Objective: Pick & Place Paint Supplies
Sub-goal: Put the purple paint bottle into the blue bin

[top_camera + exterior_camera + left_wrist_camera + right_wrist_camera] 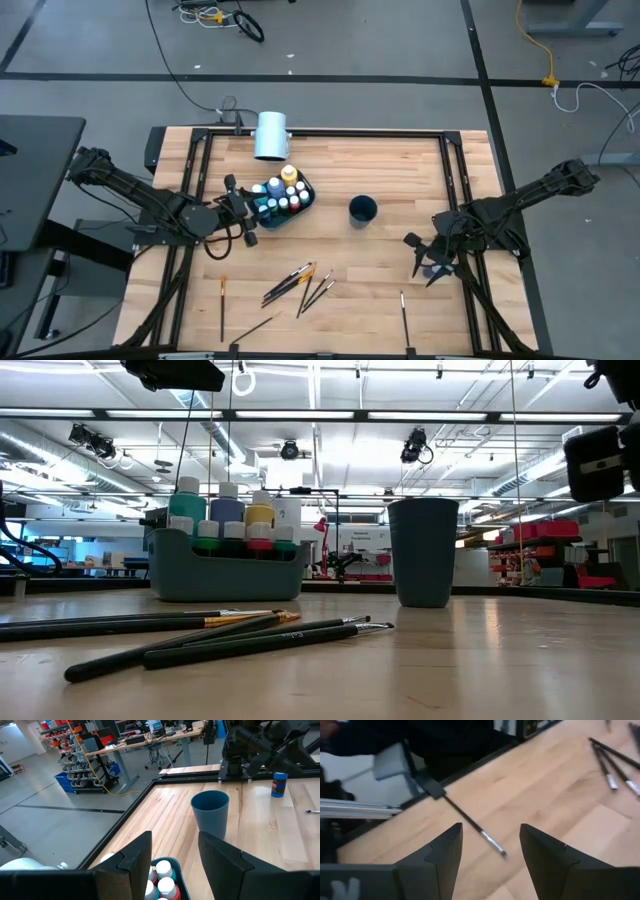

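Over the caddy [301,205] – bottles [163,870] half hidden – left gripper [175,855] gapes, empty

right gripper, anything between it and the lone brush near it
Nothing visible. The right gripper is open and empty, with the brush lying alone on bare table ahead of its fingers. The other brushes lie well off to the side.

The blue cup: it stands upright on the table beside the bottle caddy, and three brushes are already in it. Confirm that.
Not quite. The blue cup stands upright beside the bottle caddy, but the left wrist view looks into it and shows it empty. The brushes lie on the table, as the high view shows.
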`<state>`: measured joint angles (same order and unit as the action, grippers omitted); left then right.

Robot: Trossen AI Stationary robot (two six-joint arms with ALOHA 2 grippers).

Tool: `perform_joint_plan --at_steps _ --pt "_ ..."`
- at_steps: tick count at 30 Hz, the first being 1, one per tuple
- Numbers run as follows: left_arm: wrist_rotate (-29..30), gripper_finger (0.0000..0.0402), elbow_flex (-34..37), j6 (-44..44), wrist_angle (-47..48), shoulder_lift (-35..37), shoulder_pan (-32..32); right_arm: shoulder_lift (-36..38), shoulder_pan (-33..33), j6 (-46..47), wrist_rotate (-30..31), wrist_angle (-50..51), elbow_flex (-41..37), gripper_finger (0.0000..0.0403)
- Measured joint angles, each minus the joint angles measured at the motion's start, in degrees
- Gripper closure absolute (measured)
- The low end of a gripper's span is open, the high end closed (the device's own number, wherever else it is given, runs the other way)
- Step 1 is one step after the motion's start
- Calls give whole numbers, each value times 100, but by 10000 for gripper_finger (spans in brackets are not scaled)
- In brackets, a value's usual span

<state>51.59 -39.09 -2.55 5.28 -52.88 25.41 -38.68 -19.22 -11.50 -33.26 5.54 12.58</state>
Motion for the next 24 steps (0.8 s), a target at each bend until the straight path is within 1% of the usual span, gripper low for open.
perform_joint_plan --at_steps 4,6,11,13,15,19,24 --pt "0 231 2 0 0 -1 0 0 -2 356 -521 67 0 203" --pt "0 231 1 0 0 -1 1 0 -2 334 -644 181 0 203" --pt "-2 231 0 0 0 0 0 0 -2 266 -330 271 0 203" --pt "-1 231 0 -1 0 -1 1 0 -5 81 -374 290 -35 203" --pt "-2 231 0 -2 2 0 0 0 -47 32 -456 69 -167 203" --pt "-2 231 1 -2 2 0 0 0 -193 485 -469 -566 -520 203" --pt "0 231 0 0 2 -1 2 -2 -309 506 -470 -1052 -891 203"
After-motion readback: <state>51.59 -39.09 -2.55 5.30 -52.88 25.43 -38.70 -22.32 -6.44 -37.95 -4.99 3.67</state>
